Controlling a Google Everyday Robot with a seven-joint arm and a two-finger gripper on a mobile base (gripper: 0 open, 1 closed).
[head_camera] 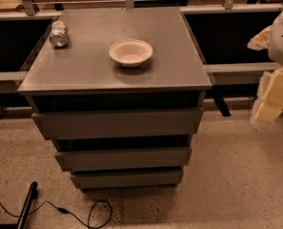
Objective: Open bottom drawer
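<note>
Bottom drawer [126,178], 6 o'clock, shut; open floor [227,190] before it, cable [74,217] at 7. Gripper [273,99] at 3 o'clock, well apart; its grip state cannot be told.

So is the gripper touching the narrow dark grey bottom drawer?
Apart. Camera view: the gripper hangs at the right edge, bare floor separating it from the bottom drawer.
</note>
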